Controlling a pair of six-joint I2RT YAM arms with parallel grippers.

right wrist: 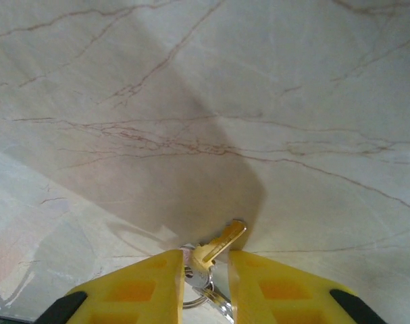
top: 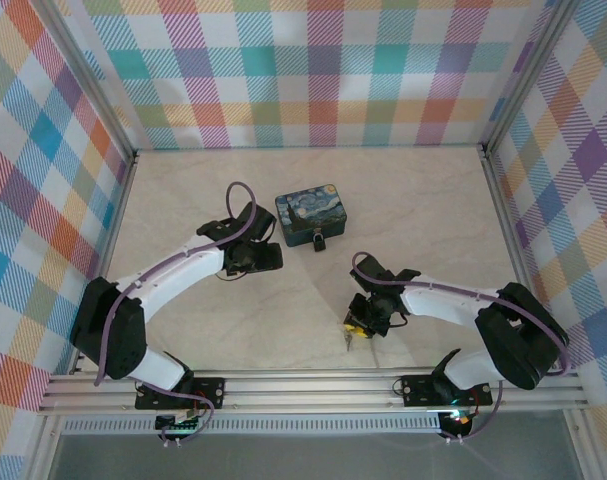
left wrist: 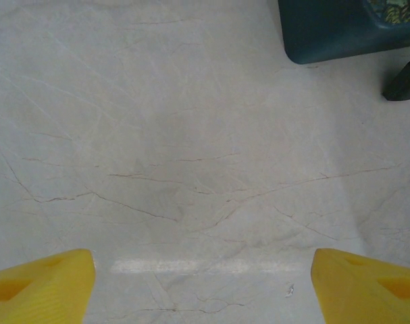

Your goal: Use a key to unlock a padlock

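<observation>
The right tool point(right wrist: 206, 256) is low over the desk point(right wrist: 191, 81). The key point(right wrist: 221, 241) sits right between its two yellow fingers point(right wrist: 137, 283). The key's thin end pokes out past the fingertips, a bit to the right. A small ring point(right wrist: 191, 295) hangs on the key's fat end, back between the fingers. The fingers are close together, one on each side of the key. I cannot tell if they pinch it yet.

The step now looks like picking up the key. To do it well, the right tool should squeeze the fat end of the key, not the ring. The thin end should poke out in front, because that part goes into the lock. The squeeze should be firm, since the key is small and flat and could slip or turn. The lift should be slow and straight up, so the ring does not pull the key crooked.

The left tool point(left wrist: 203, 270) has its fingers wide apart and holds nothing. The padlock point(left wrist: 402, 81) is ahead of it and off to the right, just beside the blue tin point(left wrist: 340, 27). The padlock is well apart from the right tool. The left tool is the nearer one, so it could hold the padlock steady while the key comes over.
</observation>
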